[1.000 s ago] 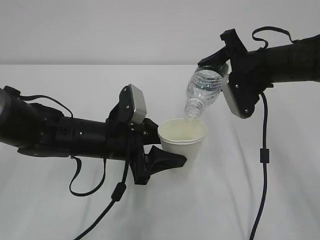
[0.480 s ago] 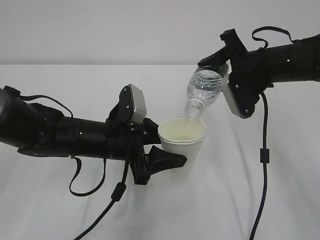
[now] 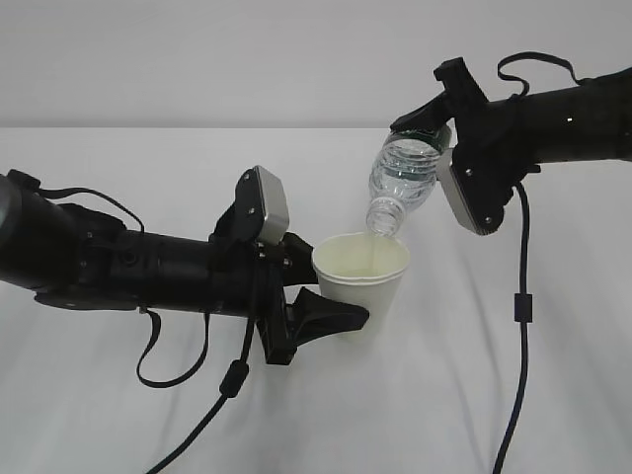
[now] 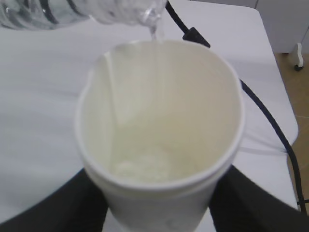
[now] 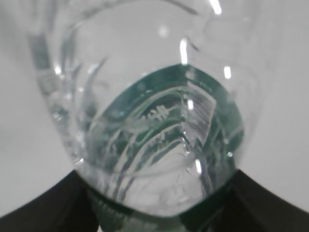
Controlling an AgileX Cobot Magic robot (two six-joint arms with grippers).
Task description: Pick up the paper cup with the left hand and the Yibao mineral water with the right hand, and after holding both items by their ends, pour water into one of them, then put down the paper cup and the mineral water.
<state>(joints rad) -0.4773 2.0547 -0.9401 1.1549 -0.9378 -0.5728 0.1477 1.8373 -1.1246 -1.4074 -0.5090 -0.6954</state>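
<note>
Exterior view, bottle: the Yibao mineral water (image 3: 403, 183) was tipped steeply, long axis slanting from upper right to lower left, open mouth pointing down just above the paper cup (image 3: 361, 277).
Exterior view, cup: upright, mouth up, held above the white counter (image 3: 415, 395).
Exterior view, left end effector (image 3: 321, 296): clamped on the cup's lower side; its far finger was hidden behind the cup.
Exterior view, right end effector (image 3: 427, 123): clamped on the bottle's base end; the green label was mostly covered by it.
Left wrist view: I looked down into the cup (image 4: 159, 130), a thin stream falling from the bottle (image 4: 87, 10) at the top edge; the bottle was cut off by the frame, the dark fingers (image 4: 251, 203) only partly in view, and the water inside hard to make out.
Right wrist view: the bottle (image 5: 145, 121) filled the frame, seen end-on from its base, blurred; the fingers (image 5: 43, 203) showed as dark corners.
</note>
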